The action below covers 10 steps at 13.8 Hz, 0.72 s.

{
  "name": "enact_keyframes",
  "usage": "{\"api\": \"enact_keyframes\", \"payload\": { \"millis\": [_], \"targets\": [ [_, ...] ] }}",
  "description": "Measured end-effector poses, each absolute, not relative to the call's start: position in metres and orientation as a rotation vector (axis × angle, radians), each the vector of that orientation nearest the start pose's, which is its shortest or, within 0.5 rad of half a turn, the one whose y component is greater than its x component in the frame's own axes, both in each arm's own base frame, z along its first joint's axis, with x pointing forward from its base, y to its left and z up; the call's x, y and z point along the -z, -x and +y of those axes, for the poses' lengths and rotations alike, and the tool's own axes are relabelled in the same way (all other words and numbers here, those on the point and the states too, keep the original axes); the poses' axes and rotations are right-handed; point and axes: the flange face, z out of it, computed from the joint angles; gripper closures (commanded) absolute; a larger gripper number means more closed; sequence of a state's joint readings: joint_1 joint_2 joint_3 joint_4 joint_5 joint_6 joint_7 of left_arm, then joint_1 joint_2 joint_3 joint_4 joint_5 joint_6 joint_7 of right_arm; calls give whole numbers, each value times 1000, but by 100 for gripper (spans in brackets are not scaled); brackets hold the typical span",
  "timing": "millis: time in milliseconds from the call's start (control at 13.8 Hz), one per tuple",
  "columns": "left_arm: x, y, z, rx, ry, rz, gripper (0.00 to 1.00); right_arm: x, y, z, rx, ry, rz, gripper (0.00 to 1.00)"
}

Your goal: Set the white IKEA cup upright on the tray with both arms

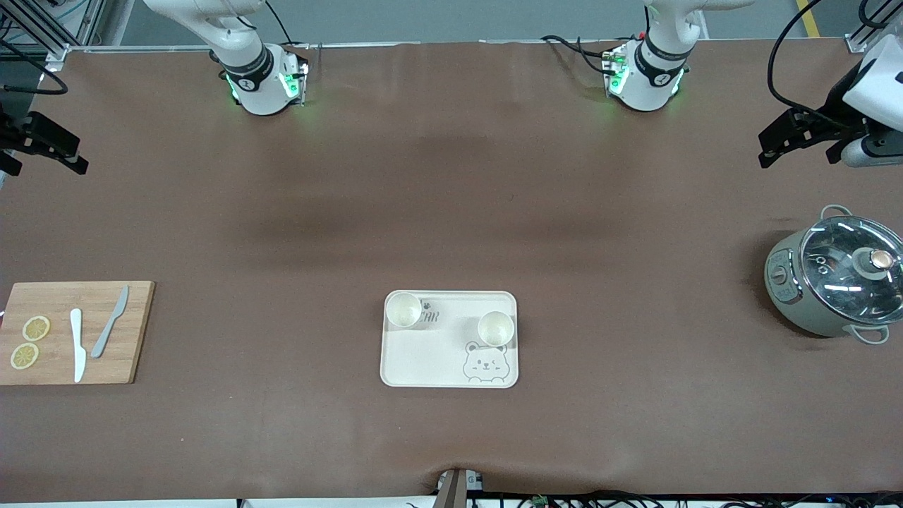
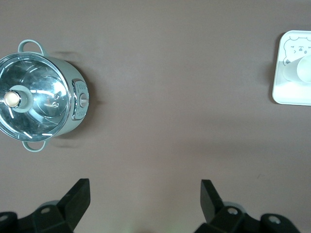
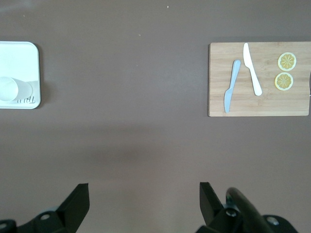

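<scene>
The cream tray point(image 1: 423, 360) with the bear drawing lies in the middle of the table, toward the front camera. Two white cups stand upright on it, open ends up: one point(image 1: 403, 310) in the corner toward the right arm's end, one point(image 1: 495, 327) above the bear face. My left gripper point(image 1: 767, 144) is open and empty, up over the table's left-arm end; its wrist view point(image 2: 145, 194) shows the tray point(image 2: 286, 92) and a cup point(image 2: 302, 70) far off. My right gripper point(image 1: 79, 156) is open and empty over the right-arm end; its wrist view point(image 3: 144, 196) shows the tray point(image 3: 26, 56) and a cup point(image 3: 9, 89).
A grey-green pot point(image 1: 836, 279) with a glass lid stands at the left arm's end, also in the left wrist view point(image 2: 41, 102). A wooden cutting board point(image 1: 56, 353) with two knives and two lemon slices lies at the right arm's end, also in the right wrist view point(image 3: 260, 102).
</scene>
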<state>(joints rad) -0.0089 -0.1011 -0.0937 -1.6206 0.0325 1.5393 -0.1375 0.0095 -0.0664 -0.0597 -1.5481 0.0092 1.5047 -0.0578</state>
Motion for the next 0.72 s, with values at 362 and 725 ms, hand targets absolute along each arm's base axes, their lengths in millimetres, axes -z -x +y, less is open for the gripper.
{"api": "enact_keyframes", "payload": {
  "millis": [362,725],
  "targets": [
    [-655,-517,-52,45,3102,-57,0,-663,-524,-22,0,3129,-28,0],
    [-655,-517,-53,39,3102,-57,0,-663,-524,-20,-3,3130,-31,0]
  ]
}}
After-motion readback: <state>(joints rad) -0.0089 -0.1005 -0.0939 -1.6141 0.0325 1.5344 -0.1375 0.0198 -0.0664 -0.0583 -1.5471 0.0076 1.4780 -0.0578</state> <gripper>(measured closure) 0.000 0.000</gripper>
